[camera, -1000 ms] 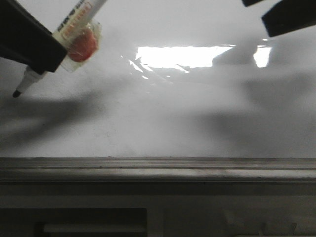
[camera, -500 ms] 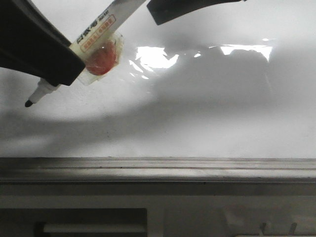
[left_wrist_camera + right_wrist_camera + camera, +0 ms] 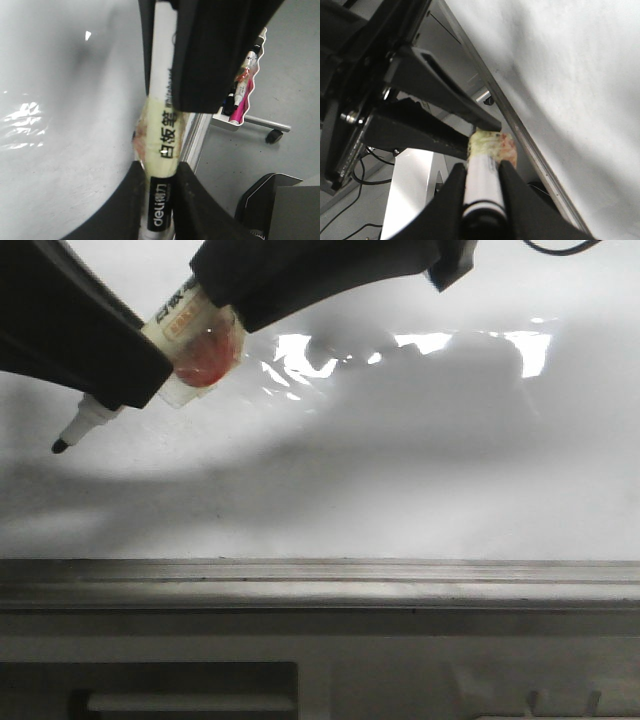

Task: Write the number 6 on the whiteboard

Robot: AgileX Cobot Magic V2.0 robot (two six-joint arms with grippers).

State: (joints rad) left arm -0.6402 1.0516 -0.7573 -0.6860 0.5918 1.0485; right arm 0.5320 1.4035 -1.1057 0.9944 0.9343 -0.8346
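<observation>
Two claws now share one marker point(image 3: 190, 335). At the left of the front view, the left claw point(image 3: 120, 390) is clamped on the lower barrel just above the black tip, and the tip hangs free over the whiteboard point(image 3: 400, 490), pointing down to the left. A second ago the right claw was far off at the upper right corner; half a second ago it was crossing the top edge; now the right claw point(image 3: 215, 295) has arrived at the marker's upper end. Its wrist view shows the barrel sitting between its two fingers, which appear closed on it, right beside the taped band. I read this as a handover from left arm to right, so the writing itself has not begun.

No line of the number 6 is on the board: its white surface carries only glare and arm shadows, down to the grey ledge point(image 3: 320, 575) along the lower edge. Whether the tip touches the board cannot be told, though it seems raised.
</observation>
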